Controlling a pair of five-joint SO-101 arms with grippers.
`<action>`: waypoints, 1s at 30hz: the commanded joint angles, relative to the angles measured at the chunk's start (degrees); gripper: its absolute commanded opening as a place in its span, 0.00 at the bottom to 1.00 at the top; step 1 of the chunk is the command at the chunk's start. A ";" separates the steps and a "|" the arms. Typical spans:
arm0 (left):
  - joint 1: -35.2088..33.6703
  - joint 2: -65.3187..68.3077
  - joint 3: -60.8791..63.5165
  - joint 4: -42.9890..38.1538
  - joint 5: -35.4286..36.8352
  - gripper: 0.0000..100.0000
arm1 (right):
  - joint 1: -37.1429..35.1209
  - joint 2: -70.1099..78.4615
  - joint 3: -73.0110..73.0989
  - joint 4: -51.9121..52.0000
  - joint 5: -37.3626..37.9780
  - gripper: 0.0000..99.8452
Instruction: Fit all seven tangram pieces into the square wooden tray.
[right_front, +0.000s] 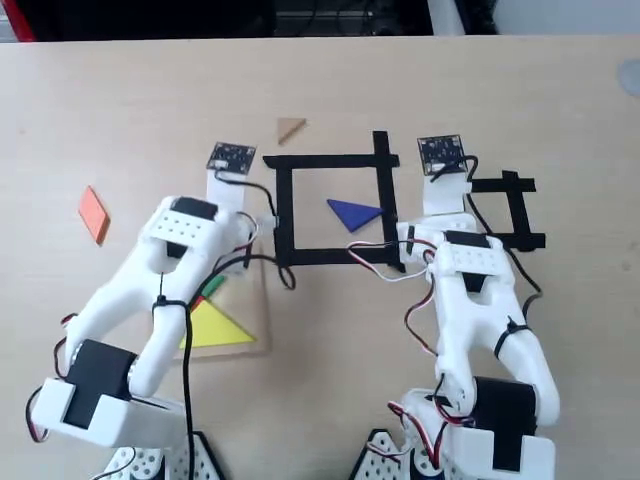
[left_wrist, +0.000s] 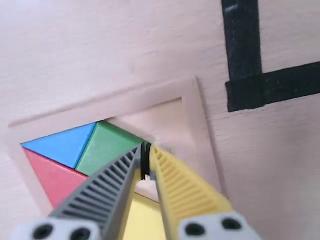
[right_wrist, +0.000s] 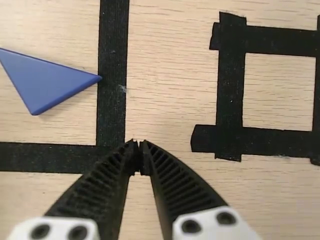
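Left hand (left_wrist: 145, 152) over tray (left_wrist: 193, 102), black tape (left_wrist: 242, 45) nearby

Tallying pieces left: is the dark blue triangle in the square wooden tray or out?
Out: the dark blue triangle lies inside the black tape square, apart from the square wooden tray.

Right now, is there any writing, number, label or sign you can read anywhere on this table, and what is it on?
No text can be read in any view.
Small dark boards: pale specks, too small to read.
Blue triangle, wooden tray, black tape: no marks on them.
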 joint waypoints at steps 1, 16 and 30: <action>-0.57 -0.26 -10.33 6.42 -0.53 0.05 | 0.18 -0.48 -2.95 0.26 -0.09 0.01; -31.69 0.44 -32.84 19.96 -21.80 0.25 | 0.18 -0.48 -2.95 0.26 0.00 0.01; -20.26 8.18 -37.23 -0.97 -12.75 0.25 | 0.26 -0.57 -2.95 0.26 0.00 0.01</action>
